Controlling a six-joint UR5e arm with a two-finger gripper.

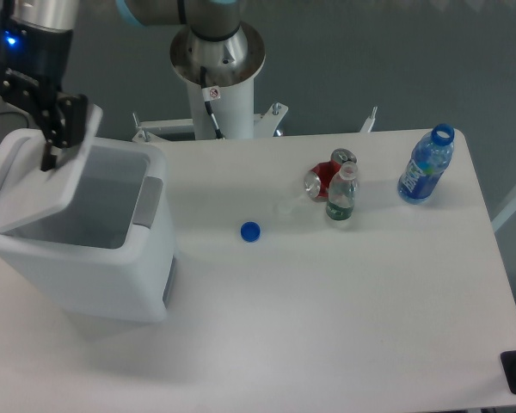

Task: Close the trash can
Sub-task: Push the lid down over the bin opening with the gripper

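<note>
Lid (36, 182) half-lowered over the trash can (95, 249), my gripper (53, 138) against its upper edge; I cannot tell my finger spread.
Blue cap (250, 231), bottles (341, 196) and can (320, 179) stand well apart to the side.

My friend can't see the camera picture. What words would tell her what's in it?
A robot gripper pushes the half-lowered lid of a big white trash can on a white table. To the right lie a blue cap, a red can and two bottles.

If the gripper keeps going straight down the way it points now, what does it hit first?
The gripper points down at the half-tilted lid of the trash can. It would likely meet the lid first; contact may already exist, though depth is unclear from this view.
</note>
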